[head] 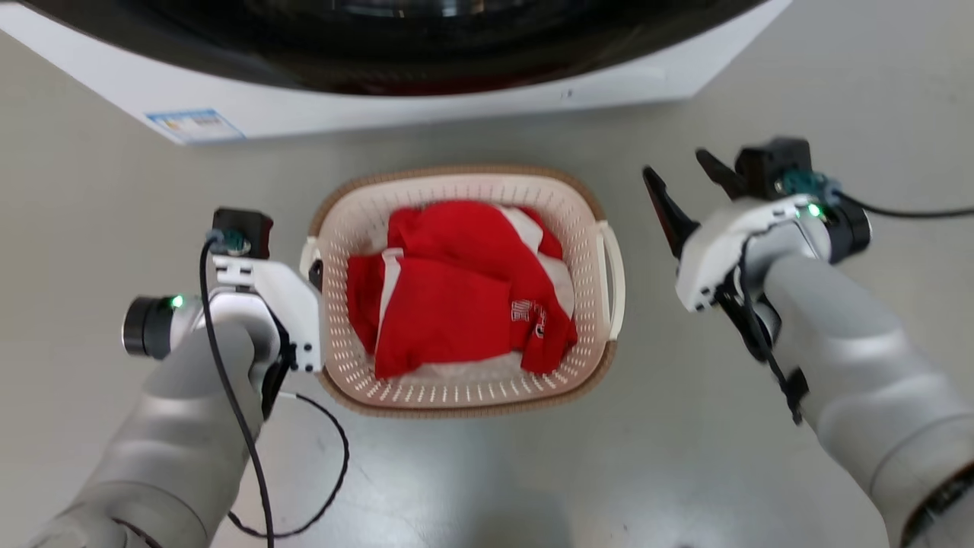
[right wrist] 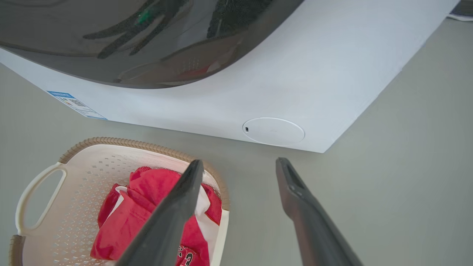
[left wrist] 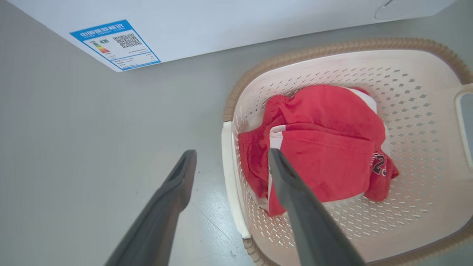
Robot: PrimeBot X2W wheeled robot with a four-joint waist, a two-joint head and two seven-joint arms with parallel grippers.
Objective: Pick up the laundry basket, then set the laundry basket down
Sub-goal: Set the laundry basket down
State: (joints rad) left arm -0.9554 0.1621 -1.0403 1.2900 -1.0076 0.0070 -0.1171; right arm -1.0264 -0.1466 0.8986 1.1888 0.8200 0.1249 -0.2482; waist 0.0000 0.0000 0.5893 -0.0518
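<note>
While the cream-white perforated plastic laundry basket (head: 456, 392) with its brown woven rim sits on the grey floor (head: 685, 457) before the white washer (head: 380, 114), a handle toward each arm, the left claw (left wrist: 232, 152), spread, straddles the left handle (left wrist: 231, 184); the right claw (head: 673, 164), spread too, stands well apart.

We see a cream-white perforated laundry basket (head: 569, 222) with a brown woven-look rim (head: 456, 170), red-and-white clothes (head: 456, 297), a white washer (head: 380, 114) and a grey floor (head: 114, 228).
</note>
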